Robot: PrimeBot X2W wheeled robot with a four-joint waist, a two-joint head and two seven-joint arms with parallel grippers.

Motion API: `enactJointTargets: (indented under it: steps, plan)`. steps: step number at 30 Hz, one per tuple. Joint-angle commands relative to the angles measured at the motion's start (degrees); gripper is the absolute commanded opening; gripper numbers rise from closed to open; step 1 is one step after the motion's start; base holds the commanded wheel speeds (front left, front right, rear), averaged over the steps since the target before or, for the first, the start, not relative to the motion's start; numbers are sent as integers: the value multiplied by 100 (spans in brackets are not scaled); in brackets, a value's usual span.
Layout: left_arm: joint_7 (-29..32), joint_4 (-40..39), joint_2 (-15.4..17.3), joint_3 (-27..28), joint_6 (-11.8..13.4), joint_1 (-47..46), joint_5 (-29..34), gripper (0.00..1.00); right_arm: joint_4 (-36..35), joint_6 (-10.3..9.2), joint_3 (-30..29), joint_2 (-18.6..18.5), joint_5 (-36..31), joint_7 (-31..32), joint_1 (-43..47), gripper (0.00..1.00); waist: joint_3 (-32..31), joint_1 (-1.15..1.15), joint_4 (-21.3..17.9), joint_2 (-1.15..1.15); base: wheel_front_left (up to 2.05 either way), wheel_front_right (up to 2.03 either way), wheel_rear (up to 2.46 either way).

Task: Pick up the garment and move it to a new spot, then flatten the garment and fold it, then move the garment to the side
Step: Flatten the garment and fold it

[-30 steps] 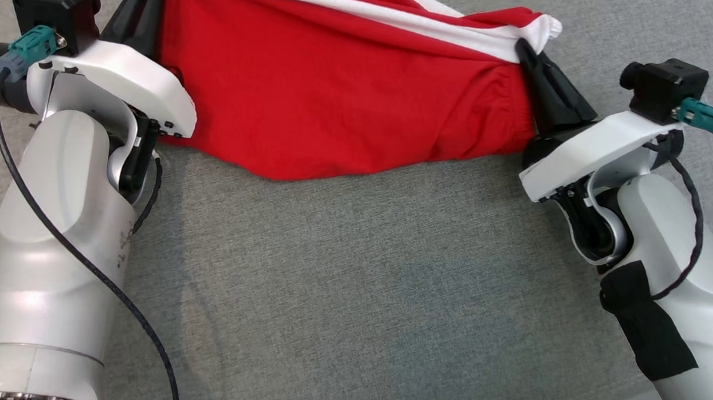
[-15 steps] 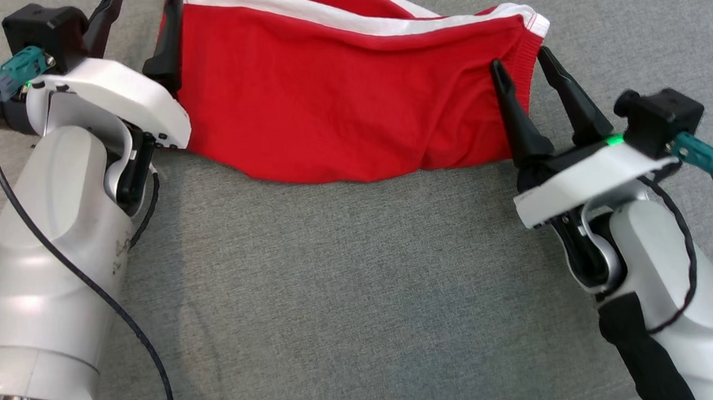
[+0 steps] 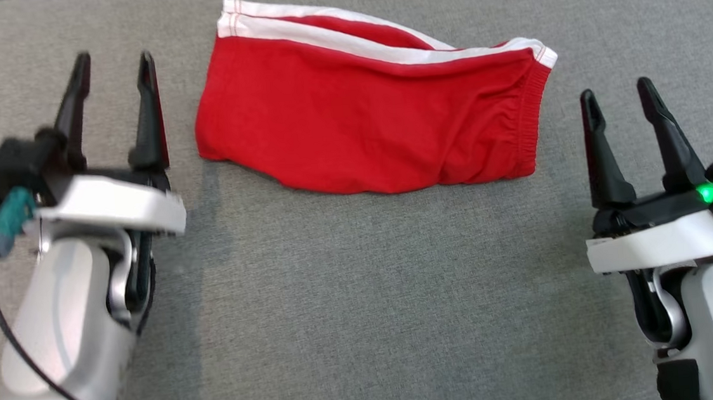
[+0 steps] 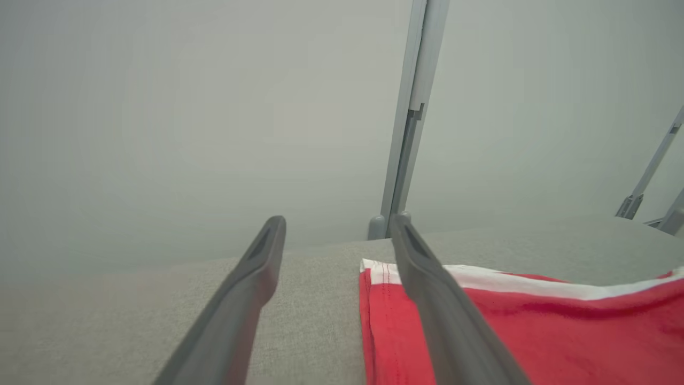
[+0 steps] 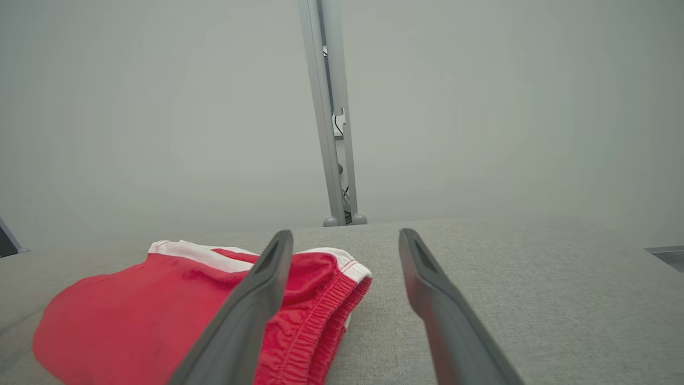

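The garment (image 3: 376, 128), red shorts with white stripes, lies folded flat on the grey desk (image 3: 365, 314), toward its far edge and about midway between its left and right sides. The white stripes run along the garment's far side, and the gathered elastic waistband forms its right end. The left gripper (image 3: 113, 56) hovers just off the garment's left end, its two dark fingers spread apart with nothing between them and clear of the cloth. The right gripper (image 3: 615, 88) stands just off the waistband end, a little nearer the desk's front edge, likewise spread wide and empty. In the left wrist view the finger (image 4: 454, 321) on that view's right overlaps the garment's striped corner. In the right wrist view the finger (image 5: 248, 315) on that view's left crosses in front of the waistband. A grey upright post (image 5: 331, 117) rises behind the desk's far edge, before a pale wall (image 5: 160, 107).
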Motion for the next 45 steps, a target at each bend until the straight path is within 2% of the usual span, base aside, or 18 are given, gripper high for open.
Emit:
enactJointTargets:
  steps: [1, 13, 18, 26, 30, 31, 32, 37, 45]
  plan:
    - [2, -260, 50, 66, 85, 279, 46, 100, -48, -4, -88, -33, -102, -2, 136, 100, -129, 0, 74, 0, 0, 0, 0]
    - [271, -1680, 283, 170, 656, 1899, 137, 100, 91, -4, -411, -32, -224, 139, 643, 100, -477, 0, 89, 0, 0, 0, 0]
    - [450, -1968, 303, 110, 735, 2117, 124, 100, 178, -4, -457, -32, -167, 119, 608, 100, -504, 0, 127, 0, 0, 0, 0]
    - [535, -2125, 316, 46, 685, 2072, 73, 100, 251, -4, -457, -32, -139, 108, 517, 100, -490, 0, 158, 0, 0, 0, 0]
    - [635, -2190, 300, -27, 555, 1865, -26, 100, 259, -4, -455, -32, -132, 111, 476, 100, -448, 0, 157, 0, 0, 0, 0]
    - [1494, -1272, 333, -380, -148, 560, -359, 100, 257, -4, -247, -31, -62, 96, 268, 100, -143, 0, -165, 0, 0, 0, 0]
    - [1579, -1101, 319, -415, -222, 473, -411, 100, 275, -4, -207, -32, -42, 81, 247, 100, -120, 0, -220, 0, 0, 0, 0]
    - [1982, -186, 312, -457, -472, 109, -667, 100, 346, -4, -120, -31, 64, 22, 202, 100, 10, 0, -423, 0, 0, 0, 0]
    - [2093, 977, 309, -366, -579, -183, -897, 100, 487, -4, -92, -32, 165, -50, 188, 100, 72, 0, -534, 0, 0, 0, 0]
